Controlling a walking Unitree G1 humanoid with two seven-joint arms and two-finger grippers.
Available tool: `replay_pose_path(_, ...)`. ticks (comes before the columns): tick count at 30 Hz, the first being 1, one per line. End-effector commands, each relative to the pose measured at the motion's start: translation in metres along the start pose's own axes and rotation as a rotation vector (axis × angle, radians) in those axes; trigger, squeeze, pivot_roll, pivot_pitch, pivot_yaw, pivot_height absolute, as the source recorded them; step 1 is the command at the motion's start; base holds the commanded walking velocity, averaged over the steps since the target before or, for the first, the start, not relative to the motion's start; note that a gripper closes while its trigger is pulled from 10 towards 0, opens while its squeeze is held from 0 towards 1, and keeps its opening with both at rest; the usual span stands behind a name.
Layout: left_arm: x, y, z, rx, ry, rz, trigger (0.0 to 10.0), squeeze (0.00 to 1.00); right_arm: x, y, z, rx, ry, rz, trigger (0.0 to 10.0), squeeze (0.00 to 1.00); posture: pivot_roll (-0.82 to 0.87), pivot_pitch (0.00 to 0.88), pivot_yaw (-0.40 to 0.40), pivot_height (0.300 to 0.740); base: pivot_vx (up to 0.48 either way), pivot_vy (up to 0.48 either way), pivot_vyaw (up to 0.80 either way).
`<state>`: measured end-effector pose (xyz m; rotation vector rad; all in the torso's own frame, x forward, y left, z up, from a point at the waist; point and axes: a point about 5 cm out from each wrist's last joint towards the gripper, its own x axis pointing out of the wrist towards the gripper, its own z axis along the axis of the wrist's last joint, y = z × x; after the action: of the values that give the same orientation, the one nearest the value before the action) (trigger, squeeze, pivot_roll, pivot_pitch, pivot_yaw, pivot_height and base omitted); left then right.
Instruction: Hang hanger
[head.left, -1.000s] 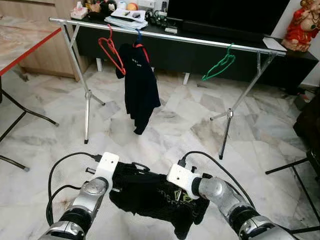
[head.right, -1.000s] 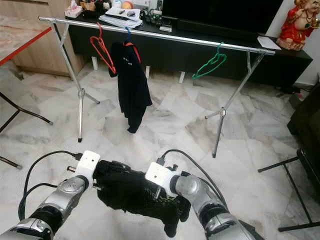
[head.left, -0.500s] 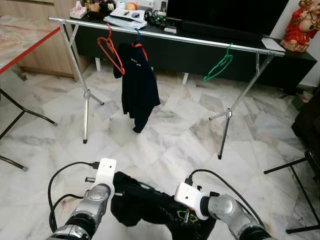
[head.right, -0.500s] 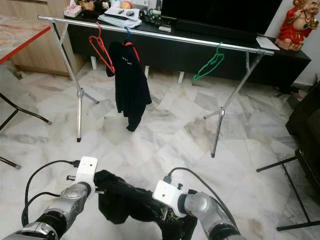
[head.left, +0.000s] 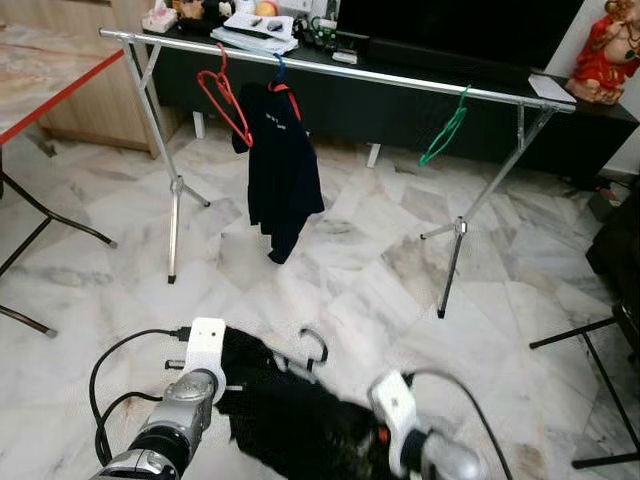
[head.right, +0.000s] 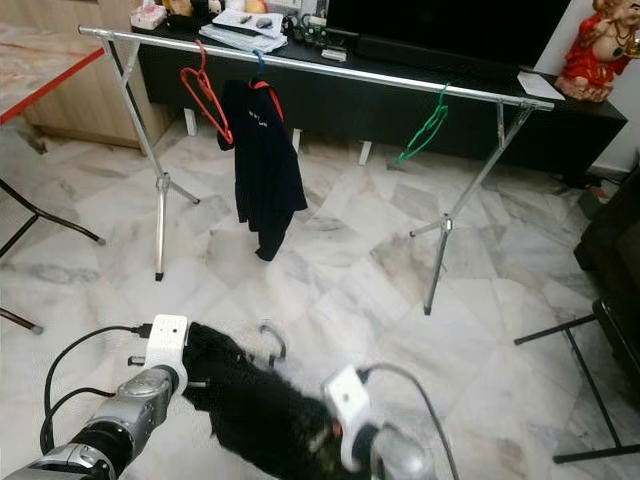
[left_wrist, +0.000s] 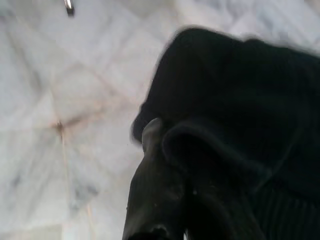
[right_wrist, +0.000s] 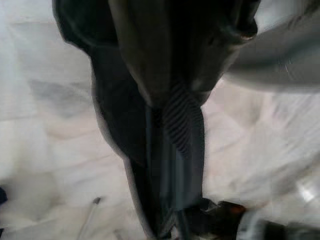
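A black garment (head.left: 285, 415) on a dark hanger, its hook (head.left: 317, 346) sticking up, hangs low over the marble floor between my two arms. My left gripper (head.left: 236, 384) is shut on the garment's left edge; in the left wrist view one black finger (left_wrist: 151, 145) lies against the cloth (left_wrist: 240, 100). My right gripper (head.left: 372, 440), blurred at the bottom edge, pinches the garment's right side, and dark cloth (right_wrist: 172, 130) runs between its fingers. Ahead stands a silver clothes rack (head.left: 400, 79) carrying a red hanger (head.left: 226, 96), a hung black shirt (head.left: 281, 160) and a green hanger (head.left: 446, 128).
A red-edged table (head.left: 50, 90) with black legs (head.left: 40, 232) stands at the left. Behind the rack is a black TV console (head.left: 400, 110) with clutter and a red figurine (head.left: 605, 50). Black stand legs (head.left: 580, 335) cross the floor at the right.
My right arm has shifted and blurred, pulling the garment along on that side. The hanger hook now stands clear above the cloth. The green hanger has turned more edge-on.
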<state>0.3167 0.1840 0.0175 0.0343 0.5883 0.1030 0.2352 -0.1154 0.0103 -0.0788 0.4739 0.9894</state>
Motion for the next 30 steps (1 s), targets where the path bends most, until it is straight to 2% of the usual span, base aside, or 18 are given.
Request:
replay_pose_path(1, -0.002, 0.043, -0.001, -0.003, 0.007, 0.175, 0.0, 0.0, -0.036, -0.021, -0.022, -0.044, 0.117, -0.091, 10.0, 0.0, -0.01, 0.173, -0.124, 0.74, 0.0, 0.0, 0.0)
replay_pose_path(4, -0.002, 0.042, 0.0, -0.007, 0.005, 0.161, 0.0, 0.0, -0.045, -0.039, -0.023, 0.008, 0.099, -0.313, 10.0, 0.0, -0.01, 0.177, -0.12, 0.74, 0.0, 0.0, 0.0)
replay_pose_path(7, -0.002, 0.038, 0.0, -0.011, 0.003, 0.136, 0.0, 0.0, -0.045, -0.044, -0.016, -0.016, 0.05, -0.375, 10.0, 0.0, -0.01, 0.179, -0.118, 0.74, 0.0, 0.0, 0.0)
replay_pose_path(10, -0.001, 0.029, 0.0, 0.011, 0.007, 0.056, 0.0, 0.0, -0.039, -0.043, -0.005, 0.027, -0.013, -0.438, 10.0, 0.0, 0.0, 0.178, -0.111, 0.74, 0.0, 0.0, 0.0)
replay_pose_path(11, -0.001, 0.017, 0.001, 0.048, -0.017, -0.059, 0.0, 0.0, -0.032, -0.041, 0.004, 0.054, -0.063, -0.449, 10.0, 0.0, 0.0, 0.176, -0.109, 0.74, 0.0, 0.0, 0.0)
replay_pose_path(12, -0.001, 0.017, 0.001, 0.048, -0.017, -0.059, 0.0, 0.0, -0.032, -0.041, 0.004, 0.054, -0.063, -0.449, 10.0, 0.0, 0.0, 0.176, -0.109, 0.74, 0.0, 0.0, 0.0)
replay_pose_path(13, -0.004, 0.001, 0.005, 0.102, -0.07, -0.219, 0.0, 0.0, -0.022, -0.04, 0.013, 0.062, -0.105, -0.436, 10.0, 0.0, 0.01, 0.173, -0.108, 0.74, 0.0, 0.0, 0.0)
replay_pose_path(15, -0.005, -0.004, 0.007, 0.129, -0.091, -0.269, 0.0, 0.0, -0.019, -0.04, 0.015, 0.061, -0.11, -0.428, 10.0, 0.0, 0.01, 0.171, -0.108, 0.74, 0.0, 0.0, 0.0)
replay_pose_path(16, -0.007, -0.007, 0.008, 0.174, -0.112, -0.318, 0.5, 0.0, -0.014, -0.04, 0.016, 0.046, -0.1, -0.418, 10.0, 0.0, 0.02, 0.167, -0.107, 0.74, 0.0, 0.0, 0.0)
replay_pose_path(17, -0.008, -0.007, 0.008, 0.193, -0.116, -0.334, 9.3, 0.0, -0.01, -0.041, 0.016, 0.032, -0.073, -0.413, 10.0, 0.0, 0.02, 0.163, -0.107, 0.74, 0.0, 0.0, 0.0)
replay_pose_path(18, -0.008, -0.006, 0.009, 0.196, -0.117, -0.337, 10.0, 0.0, -0.009, -0.041, 0.015, 0.033, -0.056, -0.408, 10.0, 0.0, 0.02, 0.16, -0.107, 0.74, 0.0, 0.0, 0.0)
replay_pose_path(21, -0.009, -0.003, 0.008, 0.213, -0.121, -0.341, 10.0, 0.0, -0.006, -0.043, 0.009, 0.042, 0.001, -0.395, 10.0, 0.0, 0.02, 0.155, -0.106, 0.74, 0.0, 0.0, 0.0)
replay_pose_path(22, -0.009, -0.003, 0.008, 0.23, -0.124, -0.346, 10.0, 0.53, -0.005, -0.044, 0.005, 0.046, 0.041, -0.386, 10.0, 0.0, 0.02, 0.148, -0.105, 0.74, 0.0, 0.0, 0.0)
replay_pose_path(23, -0.009, -0.003, 0.008, 0.23, -0.124, -0.346, 10.0, 0.53, -0.005, -0.044, 0.005, 0.046, 0.041, -0.386, 10.0, 0.0, 0.02, 0.148, -0.105, 0.74, 0.0, 0.0, 0.0)
replay_pose_path(24, -0.01, -0.002, 0.008, 0.239, -0.126, -0.357, 10.0, 1.0, -0.006, -0.046, 0.0, 0.031, 0.099, -0.381, 10.0, 0.0, 0.02, 0.146, -0.105, 0.74, 0.0, 0.0, 0.0)
replay_pose_path(26, -0.011, -0.002, 0.008, 0.25, -0.131, -0.369, 10.0, 1.0, -0.007, -0.047, -0.003, 0.019, 0.134, -0.376, 10.0, 0.0, 0.02, 0.136, -0.104, 0.74, 0.0, 0.0, 0.0)
replay_pose_path(28, -0.013, -0.004, 0.009, 0.296, -0.15, -0.419, 10.0, 1.0, -0.013, -0.054, -0.016, -0.066, 0.292, -0.341, 10.0, 0.0, 0.02, 0.127, -0.101, 0.74, 0.0, 0.0, 0.0)
replay_pose_path(30, -0.014, -0.007, 0.009, 0.311, -0.149, -0.451, 10.0, 1.0, -0.016, -0.058, -0.02, -0.112, 0.363, -0.318, 10.0, 0.0, 0.02, 0.118, -0.102, 0.74, 0.0, 0.0, 0.0)
